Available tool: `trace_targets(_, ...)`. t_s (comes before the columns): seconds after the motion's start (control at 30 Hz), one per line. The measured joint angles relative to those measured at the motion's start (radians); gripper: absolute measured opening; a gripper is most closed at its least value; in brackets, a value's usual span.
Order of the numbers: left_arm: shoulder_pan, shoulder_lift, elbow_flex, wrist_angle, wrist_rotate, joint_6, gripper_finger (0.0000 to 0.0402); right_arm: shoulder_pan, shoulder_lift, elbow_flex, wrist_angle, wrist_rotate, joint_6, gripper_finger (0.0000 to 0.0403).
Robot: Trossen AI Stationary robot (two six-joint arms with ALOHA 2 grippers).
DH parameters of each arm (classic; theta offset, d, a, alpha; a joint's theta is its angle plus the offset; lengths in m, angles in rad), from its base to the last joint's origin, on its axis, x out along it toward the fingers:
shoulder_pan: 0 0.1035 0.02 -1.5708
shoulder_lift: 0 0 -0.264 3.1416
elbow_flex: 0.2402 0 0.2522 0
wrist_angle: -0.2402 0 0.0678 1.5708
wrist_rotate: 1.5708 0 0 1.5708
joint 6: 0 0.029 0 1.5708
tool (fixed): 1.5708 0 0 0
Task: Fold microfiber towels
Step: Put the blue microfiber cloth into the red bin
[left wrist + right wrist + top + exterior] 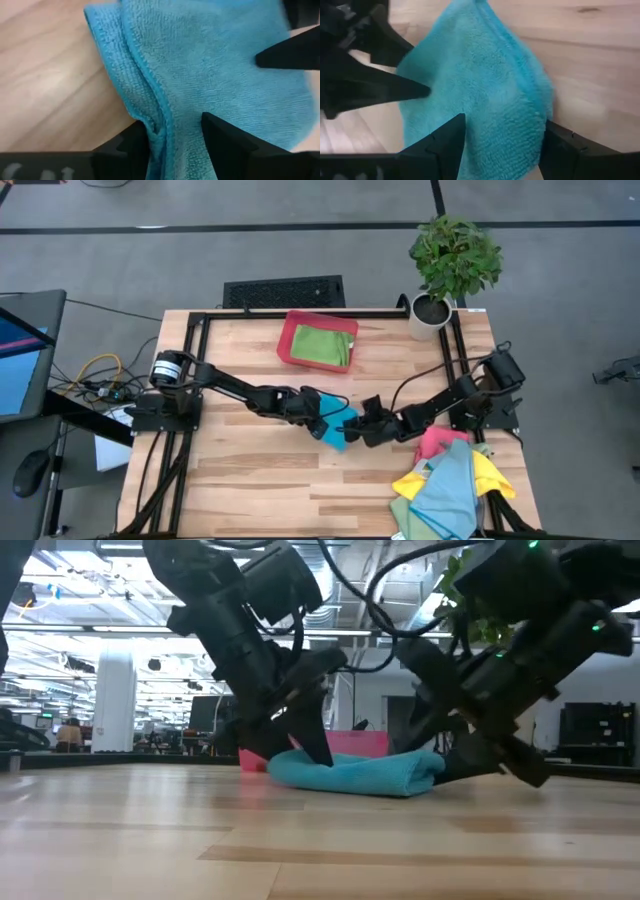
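Note:
A light blue towel (336, 432), folded into a thick pad (360, 773), lies flat on the wood at the table's middle. My left gripper (322, 420) comes at it from the table's left, my right gripper (366, 426) from the right, and both slant down. Each is open with part of the towel between its fingers: the left (175, 142) over the stacked hemmed edges, the right (502, 142) over the towel's right end. A green towel (322, 346) lies folded in the red tray (287, 345). My left gripper has the towel's stacked hemmed edges (159, 107) bunched between its spread fingers (222, 137), several layers. It slants down from the table's left, and the towel lies on the table. My right gripper straddles the towel's right end (520, 115), cloth filling the gap between its fingers (447, 137). It slants down from the table's right. I cannot tell whether they press the cloth.
A heap of pink, yellow, light blue and green towels (450, 480) lies at the near right corner. A potted plant (450, 265) stands at the far right corner. Bare wood (240, 480) stretches along the near left.

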Motion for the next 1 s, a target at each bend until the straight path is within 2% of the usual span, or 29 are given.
trace_targets(0.1, 0.004, 0.015, 0.003, 0.003, 0.001, 0.009, 0.0158, -0.014, 0.009, 0.02, -0.015, -0.025, -0.034, 0.022)
trace_targets(0.2, 0.019, 0.015, 0.004, -0.019, 0.0, 0.012, 0.0134, -0.021, 0.012, 0.044, -0.053, -0.033, -0.08, 0.0185)
trace_targets(0.43, 0.048, 0.011, 0.001, 0.007, -0.006, 0.081, 0.003, -0.06, 0.012, 0.086, -0.136, -0.058, -0.181, 0.0053)
trace_targets(0.5, 0.054, 0.017, 0.001, 0.008, -0.007, 0.103, 0.0011, -0.078, -0.001, 0.089, -0.146, -0.064, -0.234, 0.0025)
trace_targets(0.73, 0.086, 0.0, 0.0, 0.021, 0.023, 0.117, 0.0006, -0.156, -0.125, 0.126, -0.255, -0.074, -0.384, 0.004)
trace_targets(1.0, 0.155, -0.147, 0.002, -0.006, 0.013, 0.179, 0.0005, -0.271, -0.272, 0.146, -0.338, -0.082, -0.556, 0.0031)
